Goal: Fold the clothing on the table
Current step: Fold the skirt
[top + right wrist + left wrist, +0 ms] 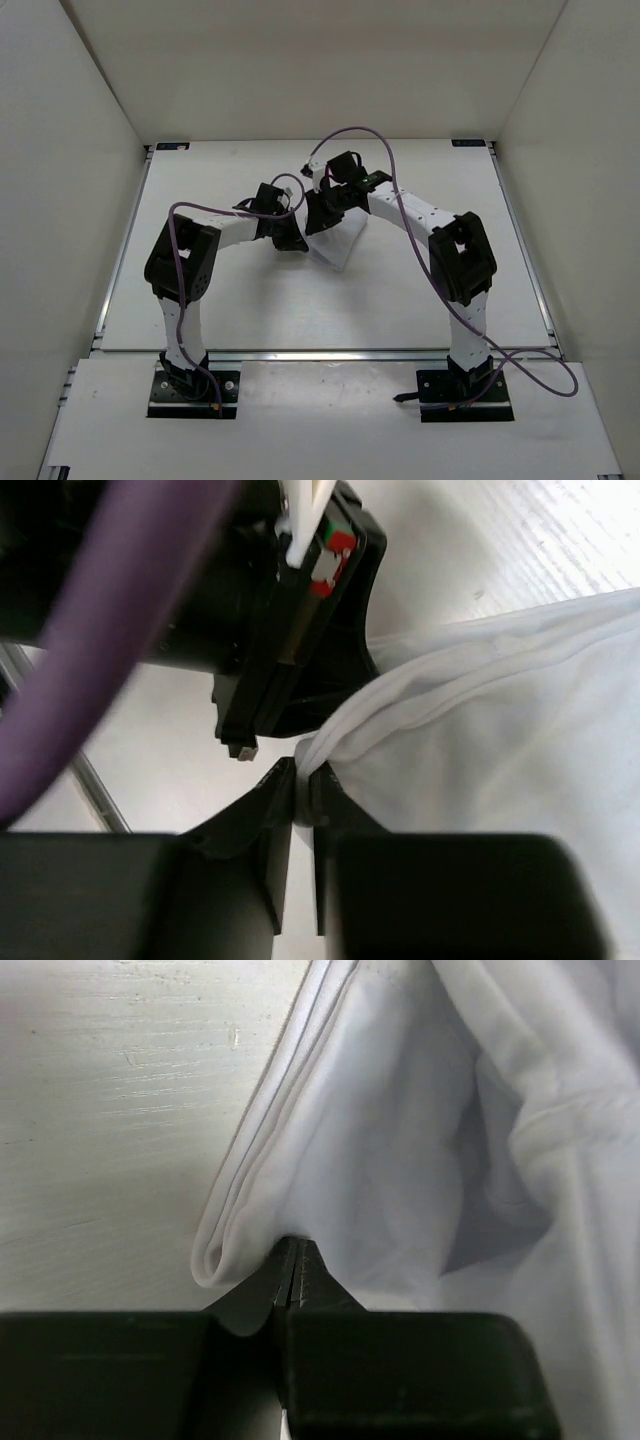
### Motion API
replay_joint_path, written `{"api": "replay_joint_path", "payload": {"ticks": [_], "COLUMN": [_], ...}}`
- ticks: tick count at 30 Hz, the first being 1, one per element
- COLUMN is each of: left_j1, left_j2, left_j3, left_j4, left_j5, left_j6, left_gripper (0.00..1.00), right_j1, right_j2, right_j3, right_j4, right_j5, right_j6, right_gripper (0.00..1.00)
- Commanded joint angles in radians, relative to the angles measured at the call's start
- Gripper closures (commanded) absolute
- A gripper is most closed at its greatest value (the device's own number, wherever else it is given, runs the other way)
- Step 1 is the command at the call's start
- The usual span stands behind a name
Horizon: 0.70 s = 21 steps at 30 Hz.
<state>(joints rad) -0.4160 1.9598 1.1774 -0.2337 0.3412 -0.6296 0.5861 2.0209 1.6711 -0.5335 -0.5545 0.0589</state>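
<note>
- Closest to the viewer, two arm bases (195, 392) are bolted at the near edge of the table (300, 310). Purple cables (405, 215) loop up along each arm.
- Both arms lean inward and meet over the middle of the table, with their wrists close together.
- The left gripper (292, 1265) has its jaws pressed together on a doubled-over edge of the clothing (400, 1160). Several layers of white fabric are stacked along that edge.
- The right gripper (305, 780) is pinched closed on a bunched corner of the same garment, just beside the left arm's wrist.
- The clothing lies near the table's centre, under and between the two grippers. From above it reads as a small pale panel tapering toward the near edge.
- Folding appears to be under way, since the layered edge suggests at least one fold is made. The fabric is wrinkled and bunched and both grippers hold it, so laying it flat, releasing it and any further fold seem to remain.
- No container is in view.
- Farthest away are the dark corner brackets (170, 146) at the table's far edge, then the white enclosure walls (80, 150).
</note>
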Motion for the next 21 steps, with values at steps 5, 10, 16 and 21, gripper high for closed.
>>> {"api": "replay_joint_path", "payload": {"ticks": [5, 10, 16, 21], "left_j1": [0.032, 0.062, 0.115, 0.164], "left_j2": [-0.019, -0.045, -0.107, -0.212], "left_j3": [-0.053, -0.021, 0.001, 0.017], "left_j4": [0.013, -0.010, -0.050, -0.065], "left_j5": [0.035, 0.039, 0.056, 0.079], "left_j6": [-0.005, 0.014, 0.022, 0.027], "left_gripper": [1.00, 1.00, 1.00, 1.00], "right_j1": [0.006, -0.040, -0.150, -0.180], "right_j2": [0.033, -0.043, -0.139, -0.163], "right_j3": [0.018, -0.013, -0.184, -0.336], "right_j4": [0.019, 0.067, 0.168, 0.219], "right_j5": [-0.002, 0.067, 0.065, 0.005], "right_j6": [0.047, 0.081, 0.157, 0.171], "right_gripper": [0.50, 0.33, 0.46, 0.67]}}
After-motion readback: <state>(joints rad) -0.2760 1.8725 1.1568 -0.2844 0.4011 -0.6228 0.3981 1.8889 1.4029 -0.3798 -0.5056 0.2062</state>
